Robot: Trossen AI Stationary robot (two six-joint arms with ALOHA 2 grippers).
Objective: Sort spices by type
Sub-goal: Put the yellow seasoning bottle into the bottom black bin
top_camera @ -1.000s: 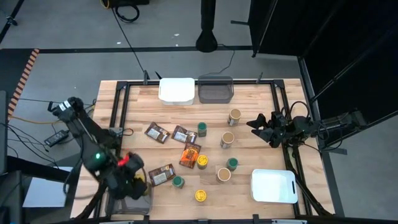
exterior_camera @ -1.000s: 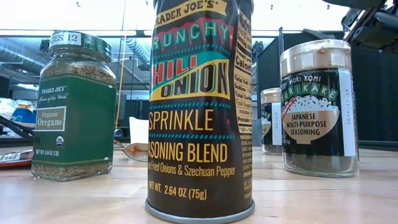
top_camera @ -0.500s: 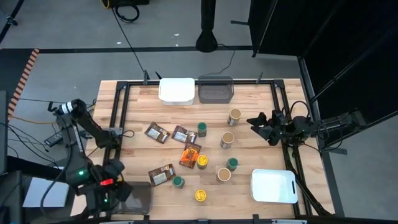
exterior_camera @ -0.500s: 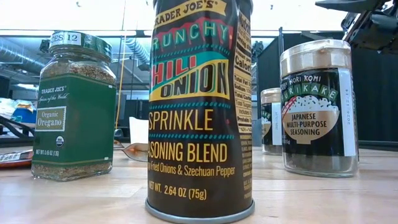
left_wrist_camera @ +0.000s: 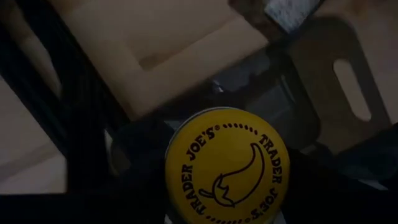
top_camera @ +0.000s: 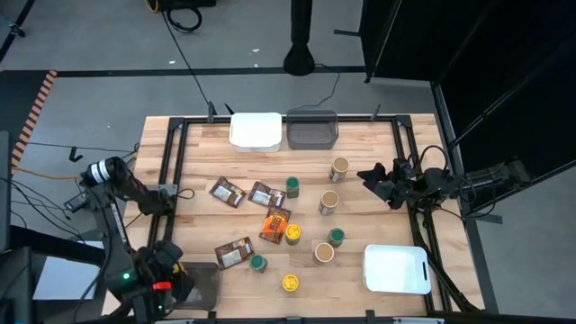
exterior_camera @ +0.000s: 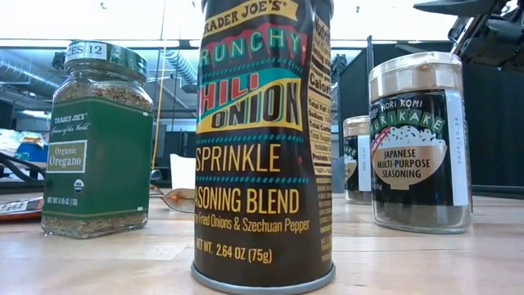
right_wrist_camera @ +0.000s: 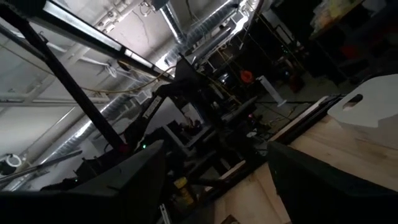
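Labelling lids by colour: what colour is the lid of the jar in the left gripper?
Yellow, with a dark chilli logo; the lid shows best in the left wrist view.

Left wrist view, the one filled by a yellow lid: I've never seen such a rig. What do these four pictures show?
Two robot arms work at a wooden table. One camera looks straight down, one sits at table-top height, and one rides on each wrist. The left gripper holds a yellow-lidded jar over a grey tray at the table's corner; that is the lid you see. The right gripper waits open at the table's right side. On the table are spice jars, such as the oregano, flat packets like the orange one, and trays.
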